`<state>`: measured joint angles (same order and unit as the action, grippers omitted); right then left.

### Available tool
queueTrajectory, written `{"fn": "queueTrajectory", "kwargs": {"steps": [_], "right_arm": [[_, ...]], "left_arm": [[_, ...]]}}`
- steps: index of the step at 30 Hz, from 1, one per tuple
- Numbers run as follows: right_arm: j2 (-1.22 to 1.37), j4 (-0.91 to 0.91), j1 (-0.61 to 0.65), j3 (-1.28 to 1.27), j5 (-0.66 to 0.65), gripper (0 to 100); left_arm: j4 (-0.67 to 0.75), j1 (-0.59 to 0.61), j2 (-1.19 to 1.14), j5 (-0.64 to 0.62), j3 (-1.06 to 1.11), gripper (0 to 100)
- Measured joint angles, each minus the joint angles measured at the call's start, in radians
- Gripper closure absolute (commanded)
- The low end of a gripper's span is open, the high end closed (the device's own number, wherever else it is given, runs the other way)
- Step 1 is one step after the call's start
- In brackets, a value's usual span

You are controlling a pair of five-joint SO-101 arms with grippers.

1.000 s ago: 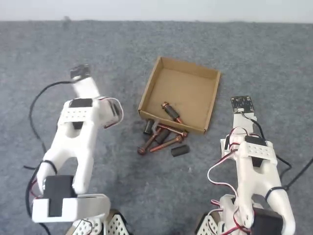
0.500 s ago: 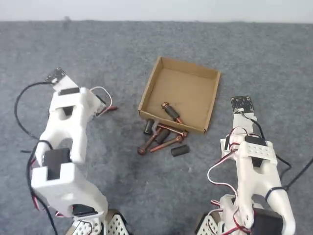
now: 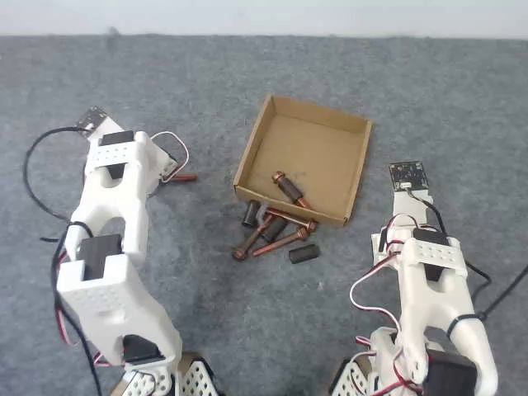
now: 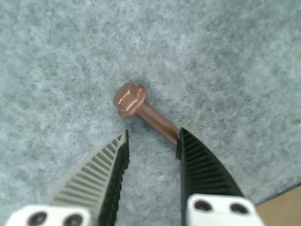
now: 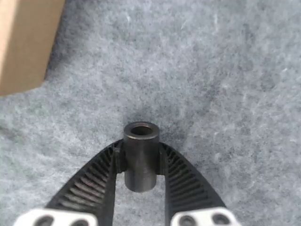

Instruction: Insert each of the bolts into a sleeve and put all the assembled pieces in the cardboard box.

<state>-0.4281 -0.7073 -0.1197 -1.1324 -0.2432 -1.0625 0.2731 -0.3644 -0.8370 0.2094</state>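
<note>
One piece point(image 3: 288, 187) sat in the box point(image 3: 318, 153); my right end effector point(image 5: 139, 150) gripped a sleeve point(image 5: 140, 162), the left point(image 4: 153, 133) gaped by a bolt point(image 4: 141, 109).

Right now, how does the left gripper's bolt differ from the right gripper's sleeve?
The bolt is copper, slim, with a hex head; the sleeve is black, stubby and hollow. The bolt lies loose on the carpet by the open left gripper; the sleeve is clamped in the right gripper. Both are outside the box.
</note>
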Motion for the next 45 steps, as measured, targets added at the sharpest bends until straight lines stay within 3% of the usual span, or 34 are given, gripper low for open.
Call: {"fn": "queueTrajectory", "kwargs": {"steps": [18, 29, 32, 36, 45], "right_arm": [[0.0, 0.0, 0.021, 0.0, -0.002, 99.3], [0.0, 0.0, 0.025, 0.0, -0.005, 99.3], [0.0, 0.0, 0.025, 0.0, -0.006, 99.3], [0.0, 0.0, 0.025, 0.0, -0.006, 99.3], [0.0, 0.0, 0.025, 0.0, -0.006, 99.3]], "left_arm": [[-0.06, 0.06, 0.002, 0.037, -0.006, 84], [-0.038, 0.021, -0.003, 0.482, -0.032, 84], [-0.046, 0.012, -0.003, 0.551, -0.035, 84], [-0.066, 0.017, -0.003, 0.499, -0.035, 84], [-0.049, 0.029, 0.155, 0.137, 0.094, 84]]}}
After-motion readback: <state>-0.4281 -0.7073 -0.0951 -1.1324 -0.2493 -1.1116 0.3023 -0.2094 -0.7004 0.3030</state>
